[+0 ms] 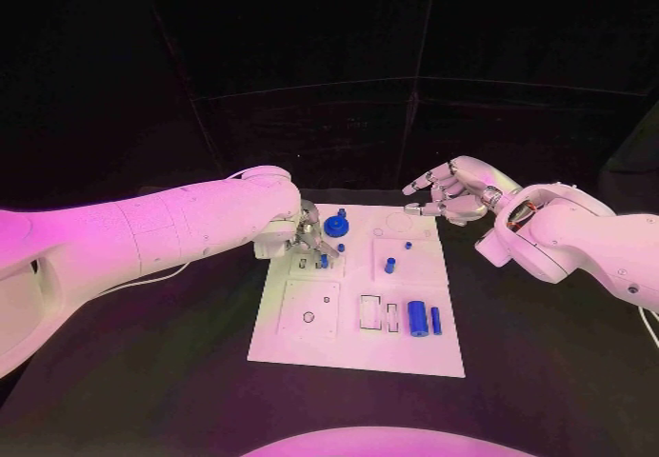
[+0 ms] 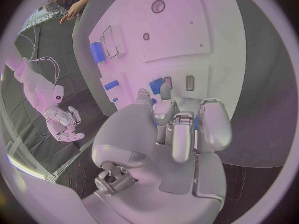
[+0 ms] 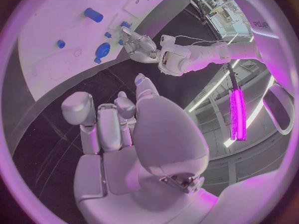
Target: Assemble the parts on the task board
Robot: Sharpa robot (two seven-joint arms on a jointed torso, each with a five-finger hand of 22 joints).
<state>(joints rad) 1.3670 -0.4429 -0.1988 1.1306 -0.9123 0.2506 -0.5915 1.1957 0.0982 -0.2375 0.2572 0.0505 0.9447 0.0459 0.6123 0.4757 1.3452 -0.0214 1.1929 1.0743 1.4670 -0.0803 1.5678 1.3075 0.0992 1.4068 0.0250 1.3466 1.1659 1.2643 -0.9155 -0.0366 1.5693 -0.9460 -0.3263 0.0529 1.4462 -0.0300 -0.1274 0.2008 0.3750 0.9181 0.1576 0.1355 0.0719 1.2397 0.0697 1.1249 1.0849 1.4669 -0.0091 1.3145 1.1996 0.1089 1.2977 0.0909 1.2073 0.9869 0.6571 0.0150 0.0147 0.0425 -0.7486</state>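
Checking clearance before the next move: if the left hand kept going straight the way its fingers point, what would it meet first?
Probably the small blue part just ahead of the left hand fingertips, on the task board; depth is unclear.

The task board (image 1: 360, 328) lies at the centre of the frame on the surface (image 1: 549, 333); the left hand (image 1: 305, 238) sits over the board's upper left corner; the right hand (image 1: 447, 195) hangs above its upper right corner; two cylindrical parts (image 1: 425, 317) lie side by side at lower right of the board.
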